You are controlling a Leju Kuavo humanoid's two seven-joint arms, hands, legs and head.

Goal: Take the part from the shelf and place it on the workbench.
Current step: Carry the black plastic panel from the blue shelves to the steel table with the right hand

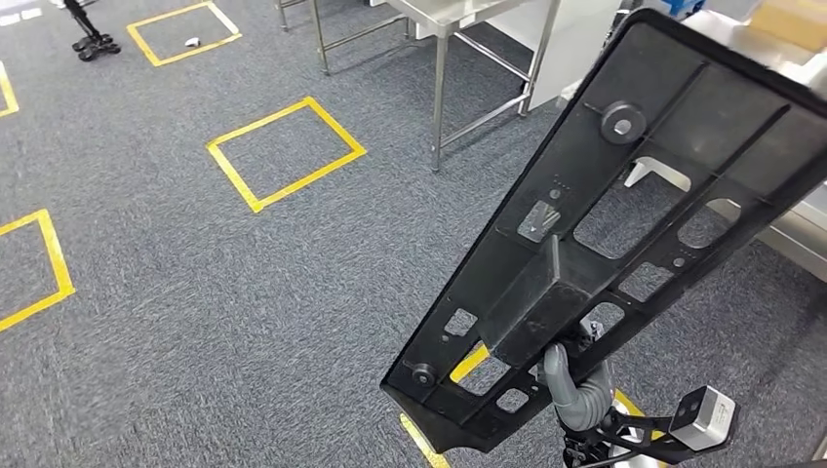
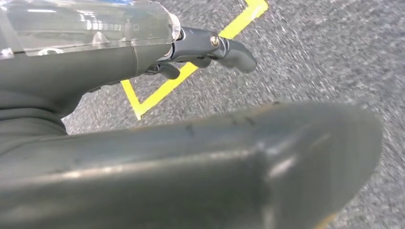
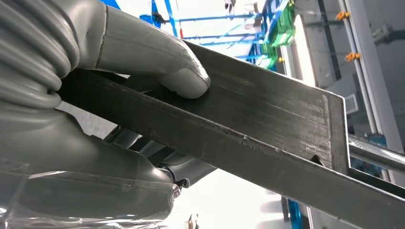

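Fingers (image 3: 181,78) of the right hand (image 1: 577,390) pinch the black part's (image 1: 624,224) raised rib, carrying it tilted over the carpeted floor (image 1: 195,283) toward the steel surface (image 1: 444,15); left hand (image 2: 210,47) hangs empty, fingers apart.

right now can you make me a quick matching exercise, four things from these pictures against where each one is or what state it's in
Things:
1. black part
2. right hand
3. left hand
4. metal table

States or places:
A. hangs over the carpet, holding nothing
B. stands on the carpet, up ahead
C. held up off the floor, tilted
D. grips the edge of a ribbed panel

Pairs: 1-C, 2-D, 3-A, 4-B
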